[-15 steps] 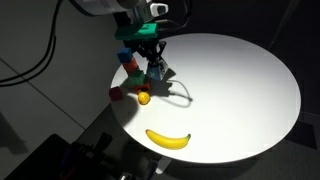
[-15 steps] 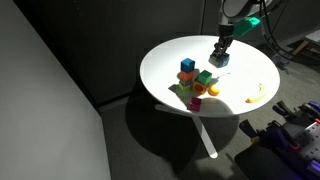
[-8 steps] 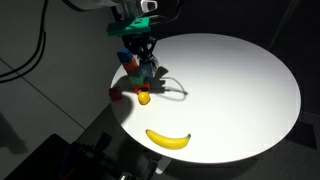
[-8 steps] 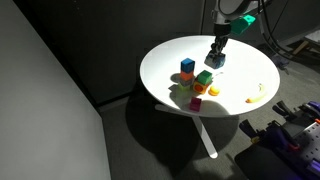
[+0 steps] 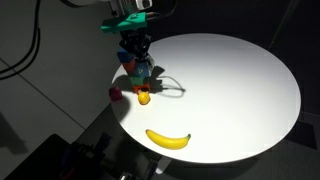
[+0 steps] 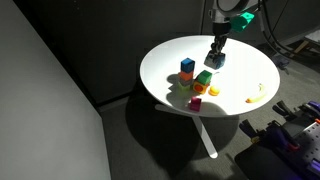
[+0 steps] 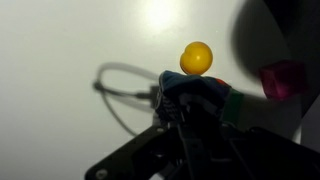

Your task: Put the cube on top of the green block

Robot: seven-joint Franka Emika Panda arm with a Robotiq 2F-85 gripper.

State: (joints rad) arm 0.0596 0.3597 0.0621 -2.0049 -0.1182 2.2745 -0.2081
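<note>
The cube (image 6: pixel 213 62) is pinched between the fingers of the gripper (image 6: pixel 214 57). It seems to be held up off the table (image 6: pixel 245 65), likely so it can be set down from above. The green block (image 6: pixel 205 77) sits just beside and below it, not yet covered. Farther off, an orange ball (image 6: pixel 212 92) and a banana (image 6: pixel 255 97) are seen. No box or bowl is seen.

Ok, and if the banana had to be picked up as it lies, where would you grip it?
The banana is probably best pinched across its thick middle, from straight above: it lies flat on the white table, curved, with both ends tapering.
</note>
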